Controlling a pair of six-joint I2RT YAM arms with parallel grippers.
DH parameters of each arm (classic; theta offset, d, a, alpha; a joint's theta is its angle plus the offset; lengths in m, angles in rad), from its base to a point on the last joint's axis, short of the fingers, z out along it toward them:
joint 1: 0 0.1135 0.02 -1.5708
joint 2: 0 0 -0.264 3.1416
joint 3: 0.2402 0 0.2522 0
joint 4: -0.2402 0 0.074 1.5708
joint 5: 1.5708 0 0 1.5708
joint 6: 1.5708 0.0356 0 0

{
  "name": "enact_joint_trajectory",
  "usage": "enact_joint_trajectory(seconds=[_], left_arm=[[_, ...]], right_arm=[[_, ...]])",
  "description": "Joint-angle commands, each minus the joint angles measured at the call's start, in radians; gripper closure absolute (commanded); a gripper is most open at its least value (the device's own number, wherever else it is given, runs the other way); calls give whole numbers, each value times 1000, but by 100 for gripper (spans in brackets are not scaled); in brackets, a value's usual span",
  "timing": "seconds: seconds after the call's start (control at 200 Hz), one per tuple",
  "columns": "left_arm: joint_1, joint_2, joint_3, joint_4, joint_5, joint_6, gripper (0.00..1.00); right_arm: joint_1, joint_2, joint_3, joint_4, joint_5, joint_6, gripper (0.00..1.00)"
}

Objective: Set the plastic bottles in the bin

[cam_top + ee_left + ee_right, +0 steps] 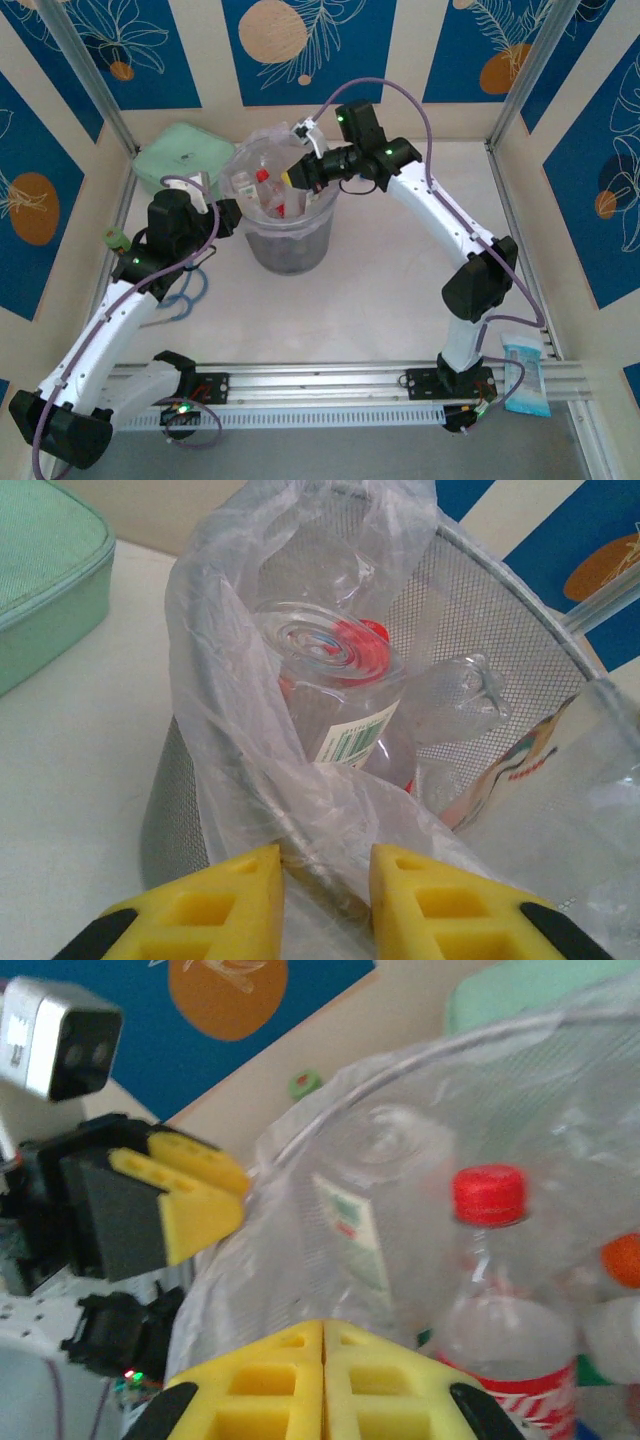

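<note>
left pincer (327,870) pinching the bag-lined rim of the bin (290,248), right pincer (323,1340) pressed together, hovering empty above the bin, plastic bottles (335,695) lying inside the bin

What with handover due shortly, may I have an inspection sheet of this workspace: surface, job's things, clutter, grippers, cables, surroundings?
Surface: white table, no spill seen.
Job's things: grey mesh bin, lined with a clear bag, holds several plastic bottles, red caps showing.
Clutter: mint-green case behind the bin to its left; small green can at the left edge; blue packet by the right arm's base.
Grippers: left gripper shut on the bin's rim and liner; right gripper shut, empty, over the bin's mouth.
Cables: purple cables loop along both arms.
Surroundings: blue-and-cream patterned panels, metal frame posts.
</note>
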Motion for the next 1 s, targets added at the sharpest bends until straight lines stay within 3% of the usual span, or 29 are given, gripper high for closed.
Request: enact_joint_trajectory(seconds=[0.0,0.275,0.53,0.68,0.77,0.996], left_arm=[[-4,20,-26,-16,65,-7,74],[-4,14,-19,-24,61,-1,75],[-5,20,-14,-18,69,2,75],[-4,20,-3,-24,68,12,75],[-5,19,5,-32,63,19,74],[-5,22,10,-32,63,35,73]], right_arm=[[33,35,-30,-67,-94,40,91],[71,118,-131,-71,-4,97,91],[65,144,-38,-81,-10,141,90],[63,109,119,-124,39,148,77],[51,63,180,-126,100,160,64],[-45,-52,157,-50,194,240,38]])
